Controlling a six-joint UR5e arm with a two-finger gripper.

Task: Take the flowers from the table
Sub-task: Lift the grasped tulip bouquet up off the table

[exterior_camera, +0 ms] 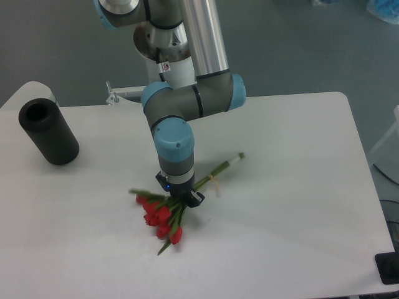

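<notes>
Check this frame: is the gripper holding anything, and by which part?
The gripper is shut on the flowers, gripping the stems just behind the red buds.

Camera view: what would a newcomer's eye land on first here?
The red flowers near the middle of the white table, with the arm's hand closed on their stems just above the buds. Next, the black cylinder standing near the table's far-left corner.

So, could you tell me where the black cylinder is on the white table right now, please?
The black cylinder stands upright near the far-left corner of the white table, well apart from the bunch of red tulips under the gripper.
</notes>
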